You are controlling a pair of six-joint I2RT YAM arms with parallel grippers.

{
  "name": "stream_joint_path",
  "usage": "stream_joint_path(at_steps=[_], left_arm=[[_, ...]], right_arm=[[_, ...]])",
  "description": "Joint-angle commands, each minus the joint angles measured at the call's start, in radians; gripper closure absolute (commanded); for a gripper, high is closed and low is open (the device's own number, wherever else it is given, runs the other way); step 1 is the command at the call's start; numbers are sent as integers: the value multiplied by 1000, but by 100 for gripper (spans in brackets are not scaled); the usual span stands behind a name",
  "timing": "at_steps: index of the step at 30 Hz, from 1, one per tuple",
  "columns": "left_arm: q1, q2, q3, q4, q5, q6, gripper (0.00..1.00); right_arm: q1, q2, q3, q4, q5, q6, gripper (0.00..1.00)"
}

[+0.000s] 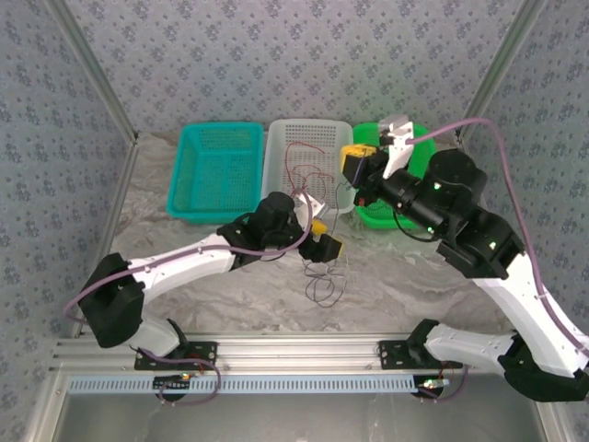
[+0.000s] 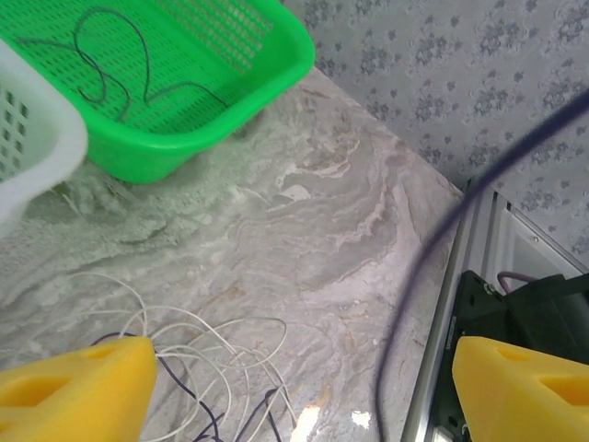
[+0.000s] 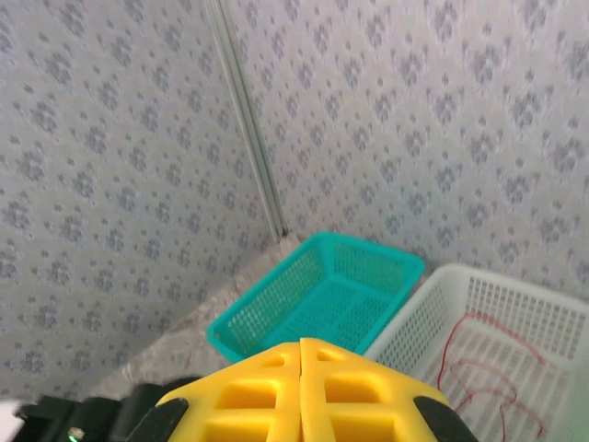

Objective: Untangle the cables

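Left wrist: white cable (image 2: 217, 324) near wide-open left claw (image 2: 299, 391)

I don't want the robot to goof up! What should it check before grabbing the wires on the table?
1. Jaws of the left gripper open: ok.
2. It sits above the white and dark cables on the table: ok.
3. Those cables apart: not ok, they cross.
4. Jaws of the right gripper shut, holding anything: cannot tell.
5. The red cable in the white basket: ok.
6. Another dark cable in the green basket: ok.
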Motion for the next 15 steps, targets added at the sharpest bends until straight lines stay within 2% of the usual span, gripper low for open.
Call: stream_joint_path(at_steps=[1,11,15], left_arm=[[-13,49,29,43,63,-16,18],[-18,130,51,68,60,-21,23],[-19,173,67,53,84,-17,25]], right_arm=[[-6,17,91,5,-5,-46,100],[-10,32,192,52,13,-72,100],[-15,-6,181,138,34,-75,100]])
